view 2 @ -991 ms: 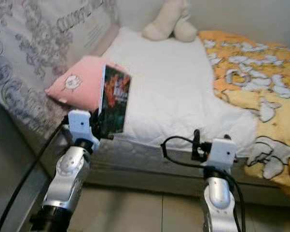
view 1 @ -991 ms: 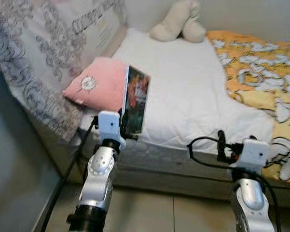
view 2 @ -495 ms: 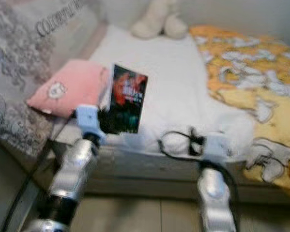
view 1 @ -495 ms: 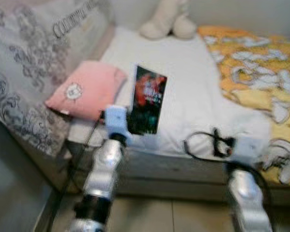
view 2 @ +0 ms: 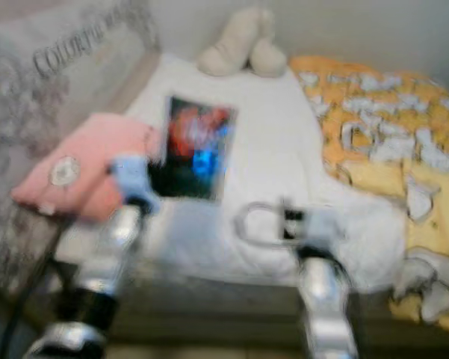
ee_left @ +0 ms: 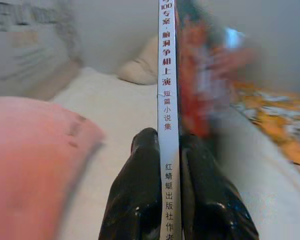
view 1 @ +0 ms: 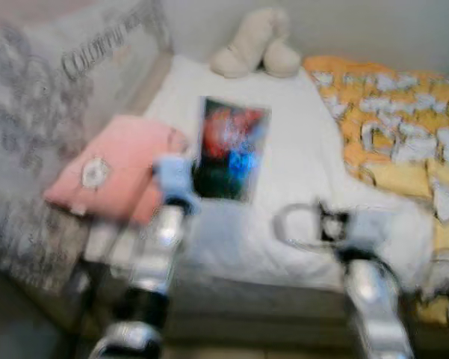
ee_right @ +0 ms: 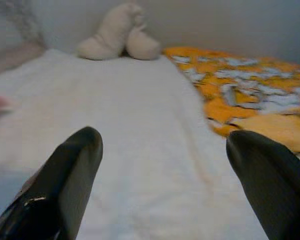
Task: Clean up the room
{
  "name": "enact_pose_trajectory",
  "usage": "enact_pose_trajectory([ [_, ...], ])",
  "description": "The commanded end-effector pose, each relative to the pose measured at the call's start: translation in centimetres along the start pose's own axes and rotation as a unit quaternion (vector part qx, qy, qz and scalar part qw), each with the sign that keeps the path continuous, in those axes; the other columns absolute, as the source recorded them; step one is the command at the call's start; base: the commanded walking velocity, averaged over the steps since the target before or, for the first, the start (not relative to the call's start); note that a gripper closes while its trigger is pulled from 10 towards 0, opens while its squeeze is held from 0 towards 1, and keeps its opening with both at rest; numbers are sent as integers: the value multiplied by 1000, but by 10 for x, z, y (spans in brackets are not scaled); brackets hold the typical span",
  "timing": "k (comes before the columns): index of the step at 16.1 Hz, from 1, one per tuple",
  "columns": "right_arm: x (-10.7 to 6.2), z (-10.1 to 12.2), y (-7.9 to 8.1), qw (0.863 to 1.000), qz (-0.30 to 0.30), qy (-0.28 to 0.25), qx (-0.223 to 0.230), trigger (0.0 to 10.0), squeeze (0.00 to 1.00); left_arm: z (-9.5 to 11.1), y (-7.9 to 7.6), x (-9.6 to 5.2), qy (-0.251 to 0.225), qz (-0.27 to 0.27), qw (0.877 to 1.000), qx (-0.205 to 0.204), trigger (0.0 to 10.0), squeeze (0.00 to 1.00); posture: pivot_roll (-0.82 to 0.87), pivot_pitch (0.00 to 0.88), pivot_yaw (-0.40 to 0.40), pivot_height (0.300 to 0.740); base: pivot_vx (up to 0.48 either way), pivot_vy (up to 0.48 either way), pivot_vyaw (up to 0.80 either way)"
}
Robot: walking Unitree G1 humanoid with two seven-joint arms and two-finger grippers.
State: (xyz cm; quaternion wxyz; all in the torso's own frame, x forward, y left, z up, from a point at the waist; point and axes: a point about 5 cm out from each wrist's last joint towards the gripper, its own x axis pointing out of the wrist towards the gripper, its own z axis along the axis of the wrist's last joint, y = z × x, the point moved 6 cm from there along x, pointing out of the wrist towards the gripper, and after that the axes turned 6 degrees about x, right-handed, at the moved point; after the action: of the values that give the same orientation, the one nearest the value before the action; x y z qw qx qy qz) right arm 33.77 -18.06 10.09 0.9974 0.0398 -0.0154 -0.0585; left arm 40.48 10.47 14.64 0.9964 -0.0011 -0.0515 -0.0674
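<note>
Motion blur softens both eye views, so fine detail is not recoverable. At the far left of the left eye view a large patterned pillow (view 1: 52, 127) is propped against the wall, and just below it, at left centre, a pink cushion (view 1: 108, 176) lies on the white mattress (view 1: 299, 157). Right of the cushion, near the frame's centre, a book (view 1: 230, 149) is held upright over the mattress by the left gripper (ee_left: 168, 145); in the left wrist view its two black fingers (ee_left: 140, 185) are clamped on either side of the white spine, with the dark cover turned to the right of that frame. Since the task is tidying, the step in hand is judged to be carrying the book farther in over the bed, and it is best done with the grip kept firm on the lower spine and the book kept upright, so that the pages are not allowed to fan or slip. A cream plush toy (view 1: 258, 52) rests at the top centre against the wall. Lower right of centre, the right gripper (ee_right: 164, 165) hangs over the mattress with its fingers spread wide and nothing between them. An orange patterned blanket (view 1: 388, 112) covers the right side. Open room is found over the bare white middle; the cushion at the left and the mattress edge along the bottom are the limits to be watched.
</note>
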Motion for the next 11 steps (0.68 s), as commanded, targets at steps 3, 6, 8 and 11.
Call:
enact_pose_trajectory([
  [3, -4, -1, -13, 1000, -14, 4, -7, 10000, 0, 12, -11, 6, -19, -6, 1000, -5, 10000, 0, 64, 0, -5, 740, 466, 0, 0],
  [6, -7, -2, -14, 1000, -15, 5, -9, 10000, 0, 13, -9, 9, -16, -6, 1000, 4, 10000, 0, 52, 0, -5, 740, 469, 0, 0],
  [8, -8, -2, -15, 1000, -16, 6, -10, 10000, 0, 12, -8, 10, -13, -6, 1000, 7, 10000, 0, 52, 0, -5, 740, 469, 0, 0],
  [11, -17, -4, -19, 999, -11, 18, -27, 10000, 0, 7, -74, 34, 48, -143, 988, -45, 10000, 0, -7, 0, -19, 740, 0, 0, 0],
])
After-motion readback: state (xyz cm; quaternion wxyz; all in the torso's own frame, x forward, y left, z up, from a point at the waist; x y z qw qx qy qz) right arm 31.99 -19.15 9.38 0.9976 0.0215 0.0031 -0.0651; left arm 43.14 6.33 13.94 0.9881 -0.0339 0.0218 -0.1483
